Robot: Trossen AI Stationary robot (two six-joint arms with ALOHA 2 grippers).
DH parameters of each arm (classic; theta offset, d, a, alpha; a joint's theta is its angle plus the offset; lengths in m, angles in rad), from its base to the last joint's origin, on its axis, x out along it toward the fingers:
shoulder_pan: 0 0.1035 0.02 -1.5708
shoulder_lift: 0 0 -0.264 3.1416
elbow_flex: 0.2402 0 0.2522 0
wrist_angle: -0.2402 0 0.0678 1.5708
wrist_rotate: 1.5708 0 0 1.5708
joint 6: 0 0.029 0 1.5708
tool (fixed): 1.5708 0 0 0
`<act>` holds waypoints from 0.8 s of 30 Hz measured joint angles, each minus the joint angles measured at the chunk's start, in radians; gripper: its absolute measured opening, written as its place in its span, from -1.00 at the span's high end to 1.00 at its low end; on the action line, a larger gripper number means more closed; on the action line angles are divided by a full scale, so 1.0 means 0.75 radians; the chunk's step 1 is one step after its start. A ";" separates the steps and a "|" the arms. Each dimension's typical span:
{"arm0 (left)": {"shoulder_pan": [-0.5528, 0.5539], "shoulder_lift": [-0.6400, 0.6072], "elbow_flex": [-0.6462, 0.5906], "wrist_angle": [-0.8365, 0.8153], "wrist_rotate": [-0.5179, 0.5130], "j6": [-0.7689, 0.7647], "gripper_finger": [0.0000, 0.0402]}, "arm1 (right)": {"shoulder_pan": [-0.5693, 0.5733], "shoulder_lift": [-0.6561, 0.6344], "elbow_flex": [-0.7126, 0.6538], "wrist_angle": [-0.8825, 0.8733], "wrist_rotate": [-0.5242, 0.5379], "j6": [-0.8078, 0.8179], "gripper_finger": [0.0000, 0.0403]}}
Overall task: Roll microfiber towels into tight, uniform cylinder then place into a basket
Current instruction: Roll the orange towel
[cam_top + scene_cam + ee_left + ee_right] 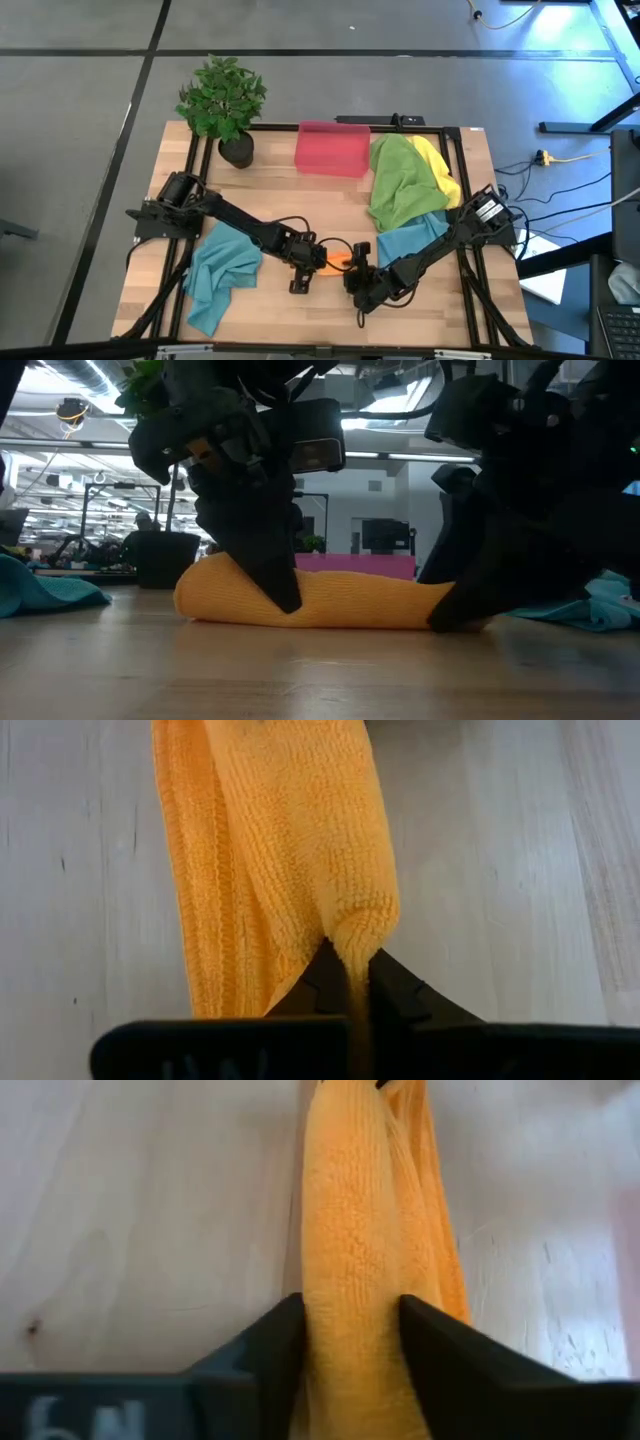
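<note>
Now orange towel (365,1280) btwn right pincer (352,1342) fingers.

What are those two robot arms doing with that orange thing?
They are handling an orange towel that lies rolled into a log on the wooden table. The left gripper is pinched shut on one end of it, and the right gripper has its fingers on either side of the other end. The red-pink basket waits at the back beside a potted plant. Green, yellow and teal-blue towels lie loose, not rolled yet.
</note>
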 joint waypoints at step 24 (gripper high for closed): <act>0.008 -0.001 -0.017 -0.029 0.130 0.029 1.00 | -0.191 -0.153 -0.001 -0.029 -0.629 0.343 0.92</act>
